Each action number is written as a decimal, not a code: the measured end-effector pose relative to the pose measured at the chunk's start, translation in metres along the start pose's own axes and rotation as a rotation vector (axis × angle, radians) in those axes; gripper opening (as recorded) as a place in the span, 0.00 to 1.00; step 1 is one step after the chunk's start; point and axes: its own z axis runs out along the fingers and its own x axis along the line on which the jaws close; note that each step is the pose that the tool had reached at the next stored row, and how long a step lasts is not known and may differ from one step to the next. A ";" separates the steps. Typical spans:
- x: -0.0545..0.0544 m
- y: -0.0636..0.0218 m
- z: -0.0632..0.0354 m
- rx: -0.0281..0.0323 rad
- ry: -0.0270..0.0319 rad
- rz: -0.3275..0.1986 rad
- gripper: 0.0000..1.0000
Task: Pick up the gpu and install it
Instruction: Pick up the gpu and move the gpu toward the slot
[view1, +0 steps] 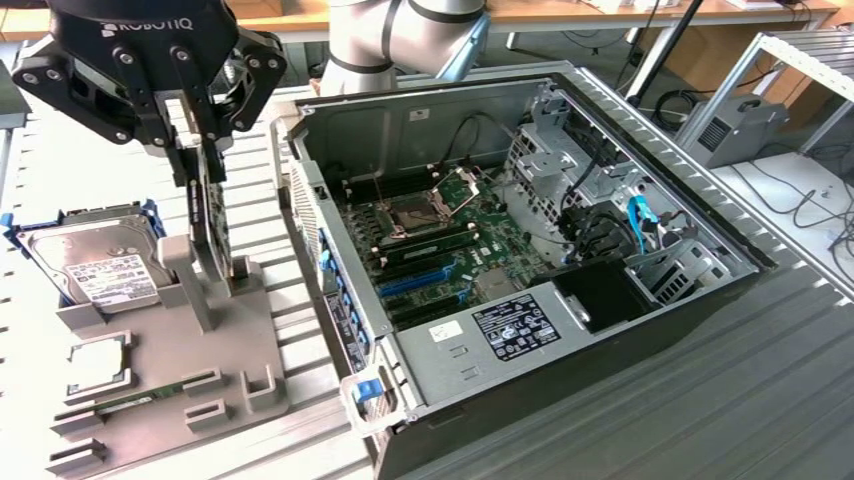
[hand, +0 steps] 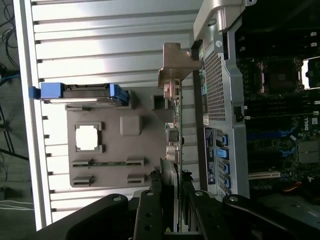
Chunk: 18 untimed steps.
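Closest to the wrist camera, the gripper (hand: 172, 194) is clamped on the gpu (hand: 178, 145), with 1 black finger (hand: 150, 212) on each face of the thin card. The card is seen edge-on, and its silver end bracket (hand: 175, 70) is at the end far from the fingers. In the exterior view the gpu hangs upright from the gripper over the grey holder tray (view1: 200, 350). Its lower end is down between 2 grey uprights (view1: 240, 275); I cannot tell whether it is touching them. A hard drive (view1: 100, 265) stands on the same tray toward the exterior view's left, with a processor chip (view1: 100, 358) and a memory stick (view1: 134, 400) lying lower down. The open computer case (view1: 601, 400) lies just beside the tray on the exterior view's right, its motherboard (view1: 454, 250) and blue slots (view1: 420, 282) exposed.
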 end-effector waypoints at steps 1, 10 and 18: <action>0.000 0.0000 -0.0006 0.0000 0.0000 0.000 0.26; 0.000 0.0002 -0.0037 -0.0001 0.0000 0.000 0.26; -0.003 0.0004 -0.0037 0.0000 0.0001 0.000 0.26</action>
